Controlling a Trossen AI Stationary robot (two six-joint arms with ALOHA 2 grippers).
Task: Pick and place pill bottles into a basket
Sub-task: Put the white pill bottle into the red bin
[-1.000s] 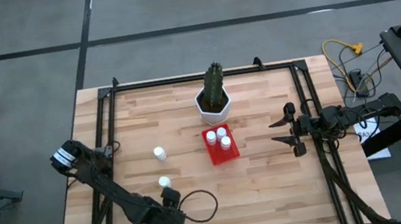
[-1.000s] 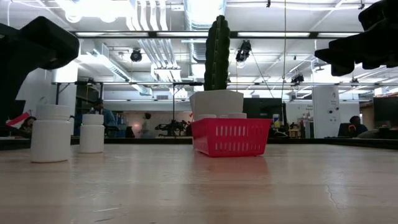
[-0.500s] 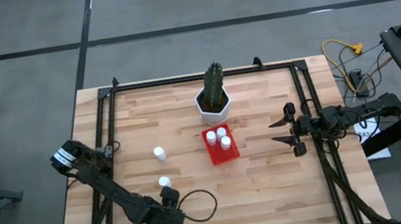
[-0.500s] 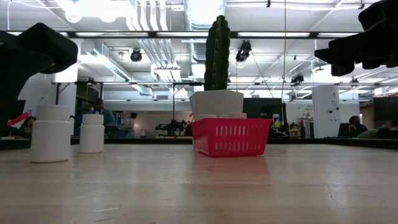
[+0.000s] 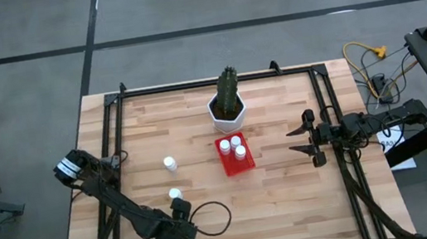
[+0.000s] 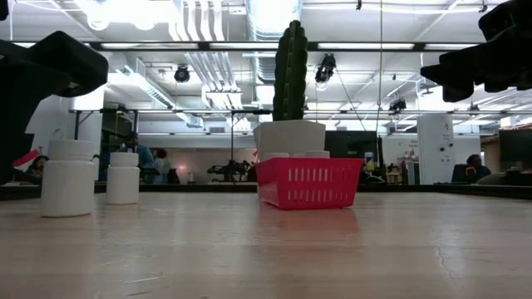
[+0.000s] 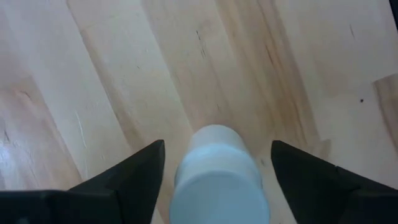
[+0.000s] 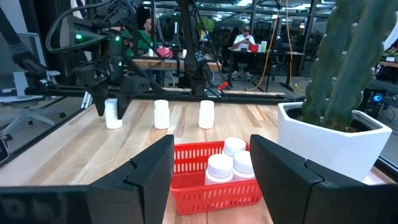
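The left gripper (image 5: 178,211) hangs over the near left part of the table (image 5: 292,201), pointing down at a pill bottle (image 7: 217,171) standing upright on the wood. Its two dark fingers (image 7: 134,171) are spread apart, one on each side of the bottle's white cap, with a gap showing on both sides, so nothing is clamped.

A second pill bottle (image 5: 169,163) stands farther back on the left side, well apart from the gripper. Through the right wrist camera a third bottle (image 8: 206,114) shows in a row with those two on the far side of the basket.

The red basket (image 5: 234,156) sits near the middle of the table, just in front of the white pot (image 5: 229,115) with the green cactus (image 5: 229,86). Three white-capped bottles (image 5: 237,147) already stand inside it, their caps showing above the mesh sides.

The right gripper (image 5: 302,145) waits at the right edge of the table, level with the basket and aimed toward it, its fingers (image 8: 146,174) wide apart and holding nothing. From table height, the two loose bottles stand at the left and the basket near the centre.
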